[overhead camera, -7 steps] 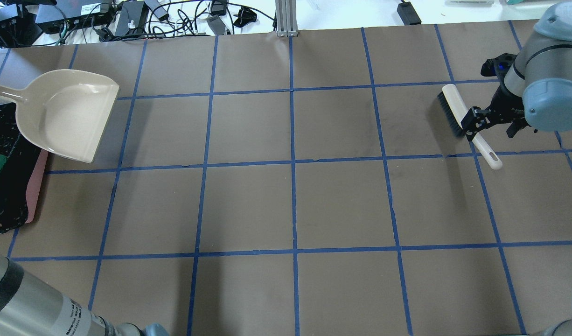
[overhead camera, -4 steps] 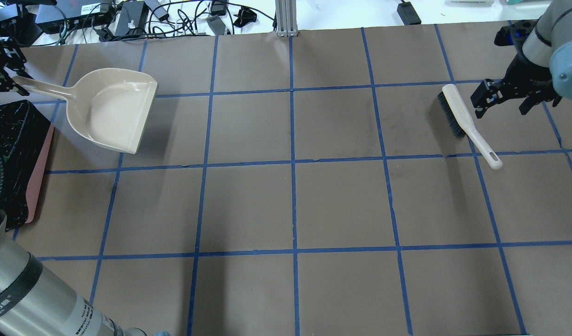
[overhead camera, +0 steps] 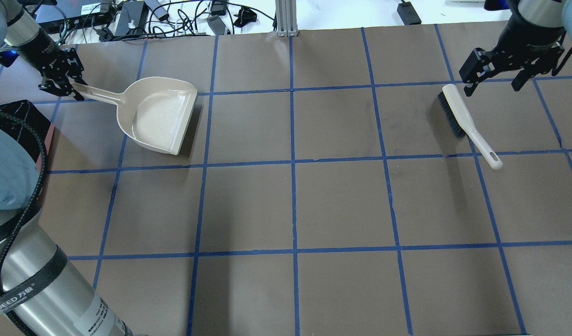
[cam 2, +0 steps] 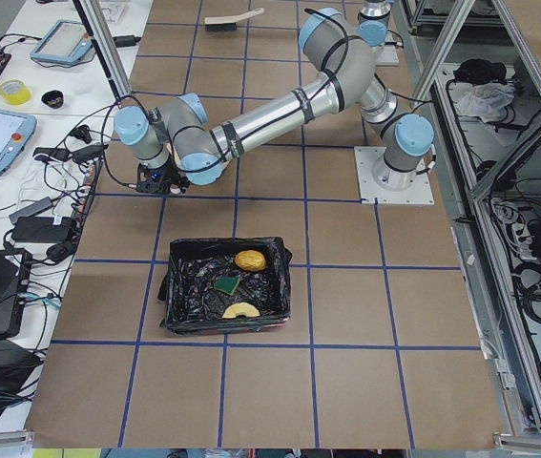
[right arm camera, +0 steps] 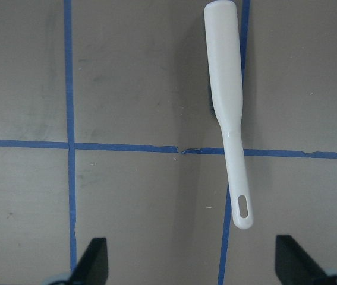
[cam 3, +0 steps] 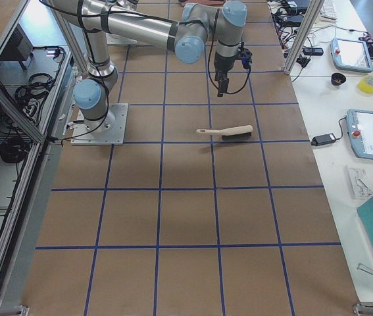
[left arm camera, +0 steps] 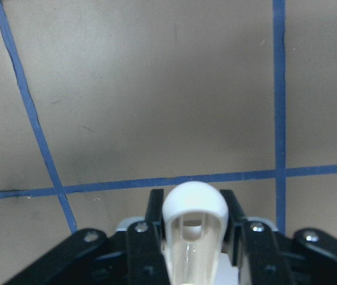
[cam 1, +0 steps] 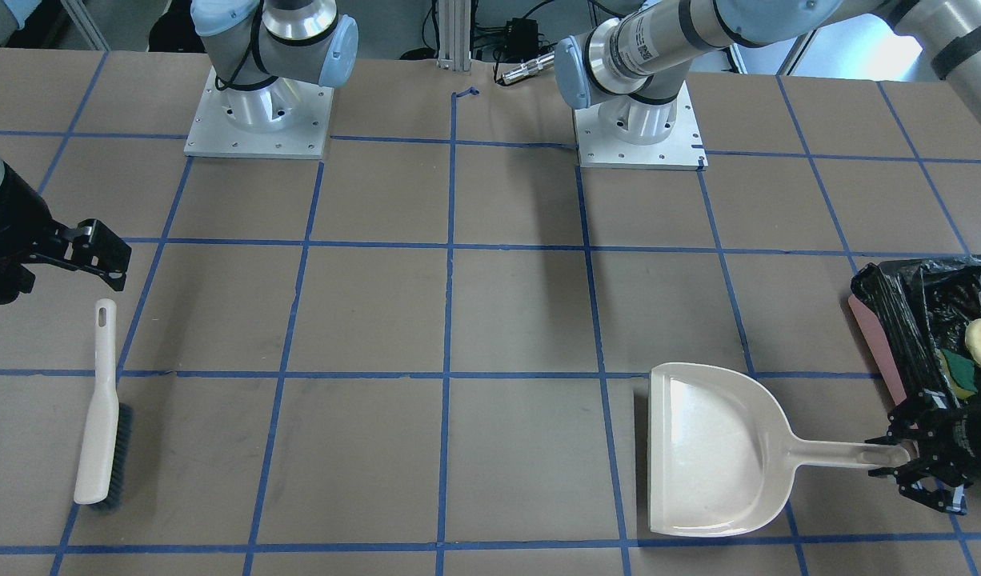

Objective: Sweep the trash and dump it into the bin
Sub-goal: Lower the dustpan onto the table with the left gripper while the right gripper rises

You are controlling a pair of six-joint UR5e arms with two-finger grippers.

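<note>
My left gripper [overhead camera: 62,79] is shut on the handle of the empty beige dustpan [overhead camera: 160,116], which is low over the table's far left; the handle's end shows between the fingers in the left wrist view [left arm camera: 194,208]. The pink bin [cam 1: 870,332] with its black bag stands at the left edge. In it lie the golden-brown roll [cam 2: 250,260], the green sponge [cam 2: 240,310] and the yellow wedge [cam 2: 227,283]. My right gripper [overhead camera: 493,79] is open and empty, above and clear of the white brush [overhead camera: 458,114] that lies on the table.
The table is brown paper with a blue tape grid [overhead camera: 293,163]. Cables and power boxes [overhead camera: 127,16] lie beyond the far edge, next to a metal post [overhead camera: 286,18]. The arm bases [cam 1: 258,112] stand at the near side.
My left gripper has carried the dustpan to the right, away from the bin. My right gripper has moved off the brush handle toward the far edge; the brush has stayed put.
</note>
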